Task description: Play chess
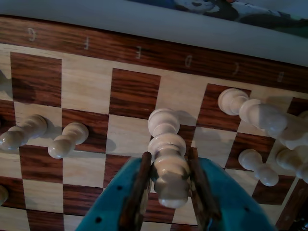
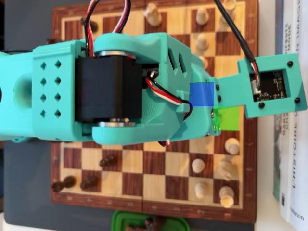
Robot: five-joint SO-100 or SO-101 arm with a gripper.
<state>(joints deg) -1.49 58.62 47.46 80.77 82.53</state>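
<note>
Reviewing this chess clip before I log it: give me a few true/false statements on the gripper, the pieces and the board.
1. The turquoise gripper has its fingers on either side of a tall white wooden chess piece. True.
2. The wooden chessboard has blue and white squares. False: brown and pale wood.
3. In the overhead view, dark chess pieces stand near the lower left. True.
4. The turquoise arm leaves the whole board visible from overhead. False: it covers the middle.
</note>
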